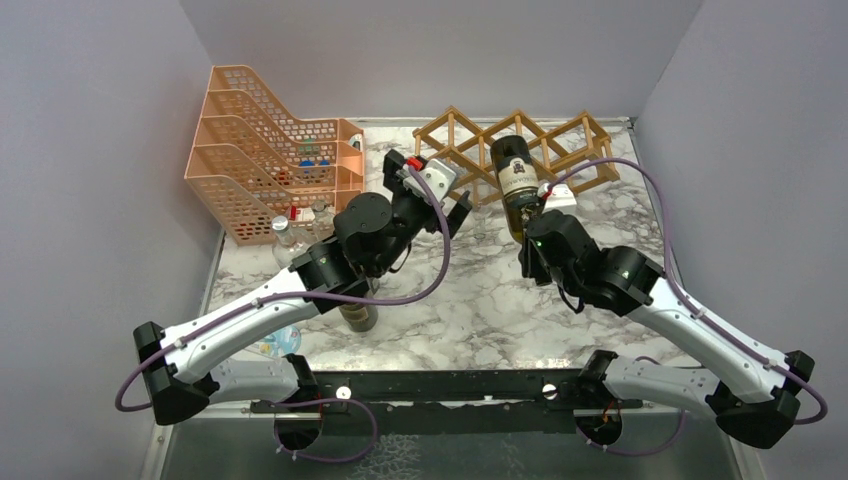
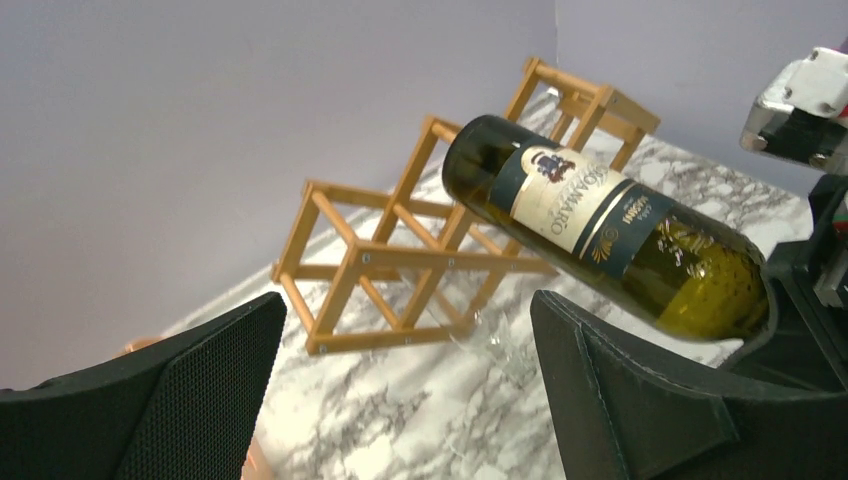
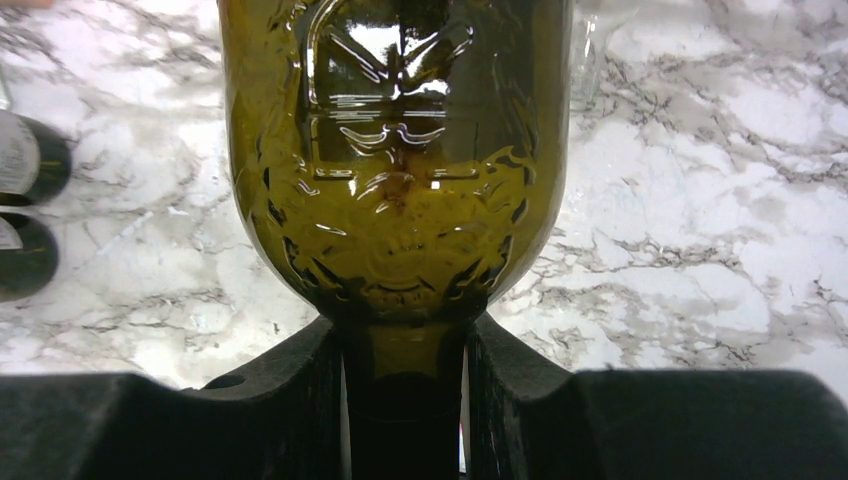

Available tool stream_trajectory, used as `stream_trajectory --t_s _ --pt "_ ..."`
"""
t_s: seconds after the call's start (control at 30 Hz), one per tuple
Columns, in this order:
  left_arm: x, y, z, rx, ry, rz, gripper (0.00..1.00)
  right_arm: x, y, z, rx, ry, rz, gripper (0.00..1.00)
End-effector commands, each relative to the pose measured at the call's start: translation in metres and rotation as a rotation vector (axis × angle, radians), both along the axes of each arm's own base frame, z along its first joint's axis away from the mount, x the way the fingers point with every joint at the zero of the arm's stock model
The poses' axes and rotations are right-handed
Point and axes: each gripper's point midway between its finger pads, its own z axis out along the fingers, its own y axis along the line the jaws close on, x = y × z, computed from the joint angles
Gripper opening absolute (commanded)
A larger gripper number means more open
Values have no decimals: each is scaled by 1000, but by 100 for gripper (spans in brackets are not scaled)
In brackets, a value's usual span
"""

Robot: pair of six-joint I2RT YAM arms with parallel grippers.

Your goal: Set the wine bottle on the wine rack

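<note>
— Right gripper [image 3: 405, 345], what's it doing?
— Pinching the wine bottle [image 1: 514, 178] by its neck, base tilted toward the wine rack's [image 1: 565, 140] middle cells. Left gripper [image 2: 400, 390] is spread wide.
— Containers?
— Orange mesh tray [image 1: 235, 160] holds small bottles [image 1: 312, 158].

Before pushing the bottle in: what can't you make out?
Right wrist view: wine bottle fills the upper middle; wine rack out of sight.
Top view: right gripper on the neck, hidden under its wrist.
Left wrist view: whether the bottle's base touches the rack; they overlap.
Top view: dark bottle under the left arm, mostly covered.
</note>
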Motion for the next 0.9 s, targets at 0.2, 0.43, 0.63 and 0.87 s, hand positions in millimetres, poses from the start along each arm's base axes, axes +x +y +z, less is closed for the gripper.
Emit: stream_trajectory --t_s 0.2,0.43,0.63,0.87 --pt "-19 29 -15 -1 133 13 99 28 4 -15 110 24 9 1" --pt "-16 37 -26 1 126 52 99 36 -4 -32 99 63 -45 1" --pt "-22 41 -22 -23 117 34 99 47 -9 -35 83 54 -87 1" --pt "-29 48 -12 -70 88 18 99 63 -8 -38 74 41 -111 1"
